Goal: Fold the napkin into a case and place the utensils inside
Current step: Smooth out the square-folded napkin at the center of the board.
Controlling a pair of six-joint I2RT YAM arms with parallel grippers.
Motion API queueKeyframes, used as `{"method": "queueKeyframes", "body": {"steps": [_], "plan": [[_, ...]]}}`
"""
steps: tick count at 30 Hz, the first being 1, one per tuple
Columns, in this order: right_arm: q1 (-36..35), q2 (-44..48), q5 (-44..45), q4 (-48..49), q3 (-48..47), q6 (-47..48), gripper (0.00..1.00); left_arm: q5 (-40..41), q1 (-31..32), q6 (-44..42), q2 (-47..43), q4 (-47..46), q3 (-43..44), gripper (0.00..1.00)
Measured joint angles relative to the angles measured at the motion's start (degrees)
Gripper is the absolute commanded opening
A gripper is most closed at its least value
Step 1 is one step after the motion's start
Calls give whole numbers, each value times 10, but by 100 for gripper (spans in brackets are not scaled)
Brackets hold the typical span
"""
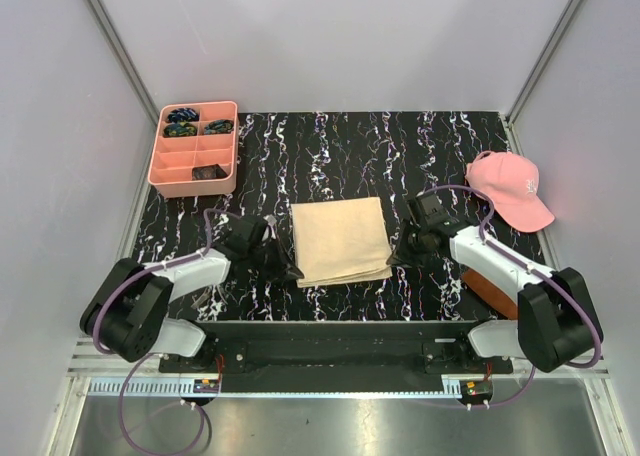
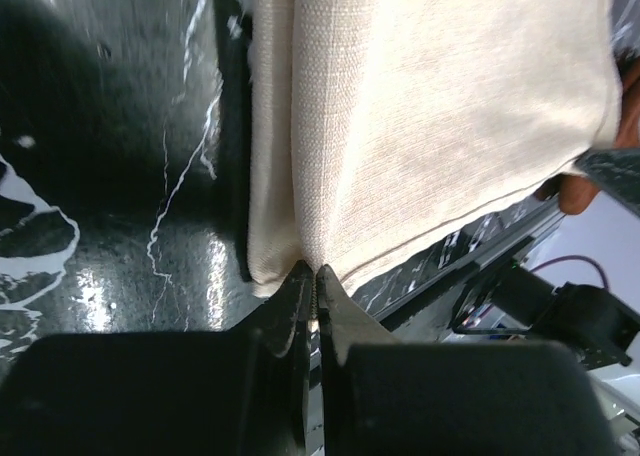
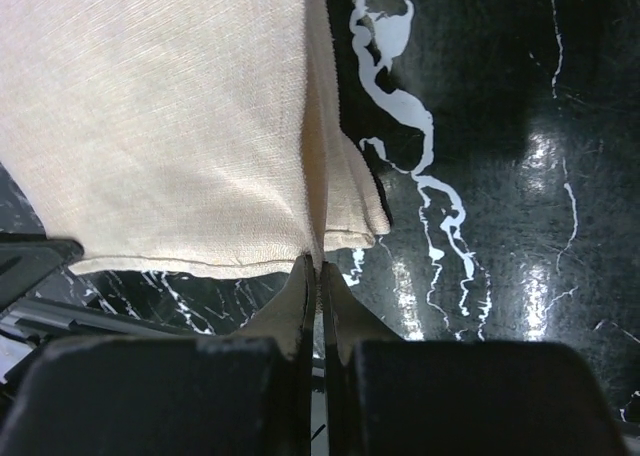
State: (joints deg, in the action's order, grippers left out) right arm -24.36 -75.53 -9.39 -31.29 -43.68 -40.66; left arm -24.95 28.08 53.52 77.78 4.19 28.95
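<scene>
The napkin [image 1: 340,238] is a beige cloth folded into a rough square, lying in the middle of the black marbled mat. My left gripper [image 1: 288,270] is at its near left corner. In the left wrist view the left gripper [image 2: 316,274] is shut on a pinch of the napkin [image 2: 440,106] at that corner. My right gripper [image 1: 396,258] is at the near right corner. Seen from the right wrist, the right gripper [image 3: 318,266] is likewise shut on the edge of the napkin [image 3: 150,116]. The utensils are out of view.
A pink compartment tray [image 1: 160,166] with small dark items [image 1: 182,116] stands at the back left. A pink cap [image 1: 510,188] lies at the right. A brown piece [image 1: 487,291] sits under the right arm. White walls enclose the mat, and a metal rail [image 1: 340,386] runs along its near edge.
</scene>
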Motion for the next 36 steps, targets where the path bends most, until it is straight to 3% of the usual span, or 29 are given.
{"method": "queueKeyframes", "body": {"steps": [6, 8, 9, 13, 17, 19, 22, 23, 26, 29, 30, 36], "plan": [[0, -31, 4, 9, 13, 8, 0, -1, 10, 5, 31, -17, -10, 5], [0, -45, 4, 17, 15, 13, 0, -1, 10, 5, 36, -19, -10, 9], [0, -52, 5, 19, 16, 15, 0, -1, 10, 5, 37, -21, -10, 17], [0, -70, 9, 21, 16, 26, 33, 11, 10, 2, 21, -10, -14, 43], [1, -62, 23, -2, 15, 49, 69, 59, 10, -30, -59, 80, 2, 53], [2, -46, 33, -26, 9, 56, 77, 85, 10, -46, -95, 127, 33, 53], [2, -11, 45, -54, -14, 71, 77, 93, 7, -63, -104, 144, 91, 38], [2, -3, 47, -56, -24, 75, 75, 89, 6, -68, -95, 141, 110, 28], [3, -1, 13, -31, -52, 77, 71, 74, 0, -76, -39, 123, 159, 19], [-14, -48, -74, 81, -67, 42, 65, 60, -15, -87, 48, 99, 206, 13], [-23, -56, -84, 95, -69, 39, 57, 55, -24, -91, 78, 97, 223, 11], [-108, -224, -184, 288, -144, -28, 36, 45, -96, -115, 219, 88, 303, 11]]}}
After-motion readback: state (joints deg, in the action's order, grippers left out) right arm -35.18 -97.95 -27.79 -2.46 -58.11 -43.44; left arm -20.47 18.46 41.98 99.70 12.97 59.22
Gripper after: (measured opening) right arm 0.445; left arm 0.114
